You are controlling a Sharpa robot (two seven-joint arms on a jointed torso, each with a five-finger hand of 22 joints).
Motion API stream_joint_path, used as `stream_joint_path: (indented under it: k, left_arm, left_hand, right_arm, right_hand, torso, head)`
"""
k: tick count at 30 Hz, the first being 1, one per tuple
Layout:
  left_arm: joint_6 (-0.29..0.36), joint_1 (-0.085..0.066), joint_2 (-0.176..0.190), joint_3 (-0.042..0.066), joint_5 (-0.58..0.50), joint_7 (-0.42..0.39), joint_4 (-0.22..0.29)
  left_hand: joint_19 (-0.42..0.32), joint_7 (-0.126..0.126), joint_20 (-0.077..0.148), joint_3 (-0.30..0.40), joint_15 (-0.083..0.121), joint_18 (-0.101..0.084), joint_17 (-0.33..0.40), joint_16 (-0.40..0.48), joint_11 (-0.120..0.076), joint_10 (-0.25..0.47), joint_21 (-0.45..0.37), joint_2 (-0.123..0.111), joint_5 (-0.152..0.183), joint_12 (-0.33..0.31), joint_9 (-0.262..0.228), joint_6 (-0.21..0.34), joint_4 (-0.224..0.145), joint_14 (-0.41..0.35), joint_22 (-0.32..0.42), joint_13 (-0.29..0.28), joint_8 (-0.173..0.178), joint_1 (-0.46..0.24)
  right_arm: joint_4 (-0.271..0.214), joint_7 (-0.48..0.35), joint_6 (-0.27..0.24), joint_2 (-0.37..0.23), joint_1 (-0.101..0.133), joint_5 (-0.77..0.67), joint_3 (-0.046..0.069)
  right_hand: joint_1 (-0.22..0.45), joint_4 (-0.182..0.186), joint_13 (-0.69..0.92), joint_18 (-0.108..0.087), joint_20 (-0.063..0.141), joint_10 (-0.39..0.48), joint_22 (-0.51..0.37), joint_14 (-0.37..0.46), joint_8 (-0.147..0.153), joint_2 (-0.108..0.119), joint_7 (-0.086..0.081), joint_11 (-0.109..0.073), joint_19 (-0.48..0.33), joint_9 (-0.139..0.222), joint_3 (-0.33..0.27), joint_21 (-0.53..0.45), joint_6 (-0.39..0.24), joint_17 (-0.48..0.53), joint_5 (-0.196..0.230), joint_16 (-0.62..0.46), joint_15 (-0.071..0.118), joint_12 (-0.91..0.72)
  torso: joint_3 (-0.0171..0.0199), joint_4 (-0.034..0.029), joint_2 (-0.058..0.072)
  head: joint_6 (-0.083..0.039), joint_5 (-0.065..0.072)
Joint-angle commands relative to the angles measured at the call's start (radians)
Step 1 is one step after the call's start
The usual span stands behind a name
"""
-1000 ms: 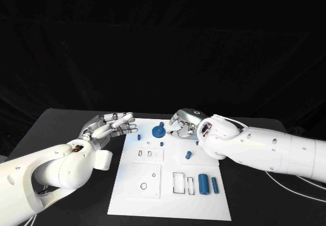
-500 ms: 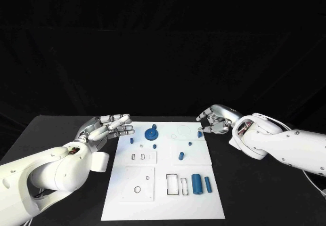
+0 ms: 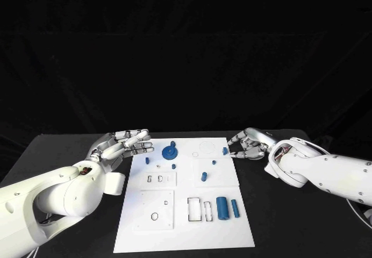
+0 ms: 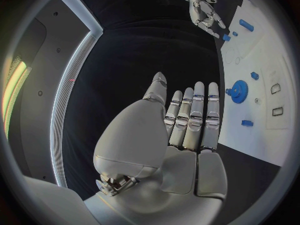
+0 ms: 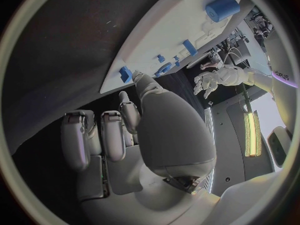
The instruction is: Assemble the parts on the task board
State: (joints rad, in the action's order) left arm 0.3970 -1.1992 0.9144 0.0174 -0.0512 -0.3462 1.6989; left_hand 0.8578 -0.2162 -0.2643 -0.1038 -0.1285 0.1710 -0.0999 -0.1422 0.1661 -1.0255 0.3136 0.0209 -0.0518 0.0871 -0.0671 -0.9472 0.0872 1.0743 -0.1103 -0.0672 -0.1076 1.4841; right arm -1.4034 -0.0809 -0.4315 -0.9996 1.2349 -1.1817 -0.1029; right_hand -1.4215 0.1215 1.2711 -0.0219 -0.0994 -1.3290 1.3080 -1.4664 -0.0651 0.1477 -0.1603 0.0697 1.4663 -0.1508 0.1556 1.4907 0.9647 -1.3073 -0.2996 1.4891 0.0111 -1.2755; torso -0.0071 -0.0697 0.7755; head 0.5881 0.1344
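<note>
Several small blue parts sit on the white task board [image 3: 186,215], which lies flat in the middle of the black table [image 3: 54,148]. A blue gear [image 3: 170,153] stands near the board's far left corner, with a short blue peg [image 3: 148,159] just beside it toward the left edge. A small blue block [image 3: 226,151] rests at the far right edge of the board, and another small blue peg [image 3: 203,175] stands near the middle. Toward the near right side a thick blue cylinder [image 3: 222,207] lies lengthwise, with a thinner blue rod [image 3: 235,208] just beside it on its right; two narrow rectangular slots lie immediately left of the cylinder. The right hand [image 3: 249,143] hovers just off the board's far right corner, close to the small blue block; its fingers are curled inward and, in the right wrist view, they close on nothing, the block lying apart from the fingertips [image 5: 128,101]. The left hand [image 3: 122,144] is beside the board's far left edge, near the peg and the gear, its fingers [image 4: 195,116] stretched out straight and side by side, with the palm bare and holding nothing. In the left wrist view the gear [image 4: 237,91] lies beyond these fingertips on the board.
</note>
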Motion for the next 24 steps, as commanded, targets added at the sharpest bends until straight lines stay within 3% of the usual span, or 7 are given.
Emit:
stream_joint_path:
  k: [1, 5, 17, 24]
  left_arm:
    - [-0.023, -0.001, -0.003, 0.001, 0.006, -0.007, 0.0]
    - [-0.023, 0.0, -0.005, 0.0, 0.008, -0.007, -0.002]
    - [-0.023, 0.0, -0.006, 0.0, 0.01, -0.005, -0.004]
    - [-0.023, 0.0, -0.007, 0.0, 0.01, -0.003, -0.005]
  left_hand:
    - [0.007, -0.004, -0.001, 0.0, -0.001, 0.013, -0.001, 0.005, 0.006, -0.002, -0.002, -0.001, 0.0, -0.004, 0.001, -0.002, -0.004, 0.008, 0.002, 0.001, 0.005, 0.008]
    - [0.007, -0.004, -0.001, 0.0, -0.001, 0.013, -0.001, 0.005, 0.006, -0.002, -0.002, -0.001, 0.0, -0.004, 0.001, -0.002, -0.004, 0.008, 0.002, 0.001, 0.005, 0.008]
    - [0.007, -0.004, -0.001, 0.0, -0.001, 0.013, -0.001, 0.005, 0.006, -0.002, -0.002, -0.001, 0.0, -0.004, 0.001, -0.002, -0.004, 0.008, 0.002, 0.001, 0.005, 0.008]
    - [0.007, -0.003, -0.001, 0.0, -0.002, 0.013, -0.001, 0.006, 0.006, -0.002, -0.002, 0.0, 0.0, -0.005, 0.001, -0.002, -0.006, 0.008, 0.002, 0.001, 0.005, 0.009]
  right_arm:
    - [0.025, -0.004, 0.012, 0.02, -0.007, 0.013, 0.0]
    - [0.056, 0.01, 0.001, 0.044, -0.012, 0.015, 0.0]
    - [0.083, 0.021, -0.004, 0.081, -0.018, 0.034, 0.0]
    - [0.09, 0.025, 0.005, 0.089, -0.018, 0.051, 0.0]
  right_hand:
    - [0.004, 0.001, 0.001, -0.007, -0.005, 0.004, 0.177, -0.064, 0.004, 0.007, 0.0, 0.003, 0.028, 0.002, -0.009, -0.006, -0.01, -0.095, -0.003, -0.004, -0.009, 0.002]
    - [0.007, 0.003, 0.004, -0.006, -0.006, 0.001, 0.178, -0.065, 0.003, 0.004, -0.001, 0.004, 0.029, 0.002, -0.01, -0.005, -0.013, -0.099, -0.005, -0.002, -0.01, -0.002]
    - [0.016, 0.009, 0.012, -0.005, -0.008, -0.006, 0.182, -0.067, -0.001, -0.006, -0.001, 0.005, 0.033, 0.003, -0.012, -0.001, -0.013, -0.106, -0.009, 0.001, -0.011, -0.011]
    - [0.013, 0.006, 0.028, -0.003, -0.006, -0.02, 0.189, -0.069, -0.027, -0.026, 0.008, -0.003, 0.039, -0.007, -0.003, 0.005, 0.037, -0.114, -0.017, 0.005, -0.006, -0.03]
  torso:
    - [0.0046, -0.0013, 0.003]
    - [0.0017, -0.0021, 0.001]
    - [0.0003, -0.0001, 0.0]
    - [-0.0017, -0.0018, -0.001]
  head:
    - [0.001, -0.001]
    - [0.004, -0.002]
    - [0.009, -0.007]
    - [0.014, -0.007]
